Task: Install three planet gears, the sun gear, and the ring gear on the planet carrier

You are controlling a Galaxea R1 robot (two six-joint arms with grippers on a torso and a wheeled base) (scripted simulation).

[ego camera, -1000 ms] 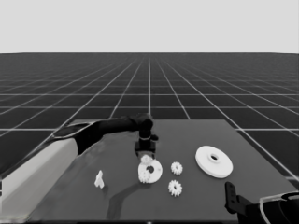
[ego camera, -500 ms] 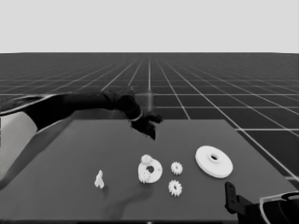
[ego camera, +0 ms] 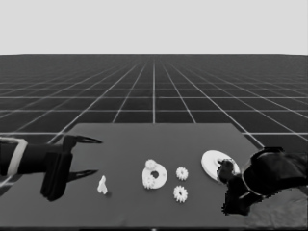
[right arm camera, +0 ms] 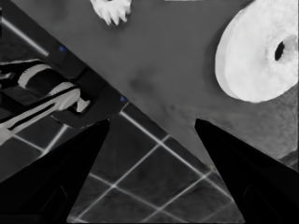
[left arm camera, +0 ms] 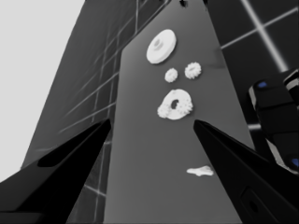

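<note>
- The left tool waited at the left edge of the head view, over the table's left end, its two fingers spread wide with nothing between them; the thin white piece lay just below and to the right of it, untouched.
- The right tool sat at the lower right of that view, close beside the larger round part. Its wrist view showed the fingers apart and empty, hanging past the table's edge.
- The smaller round part lay at lower centre with two planet gears on it, one at its upper rim and one at its lower left.
- Two more gears lay loose just to the right: one beside the disc, another below it.
- The loose gears looked stiff, light and small, so they probably would slide or tip under a glancing touch. A pinch across opposite teeth from straight above seemed the safest hold.
- The larger round part appeared rigid and heavier; gripping across its thick rim seemed wiser than at the hub.
</note>
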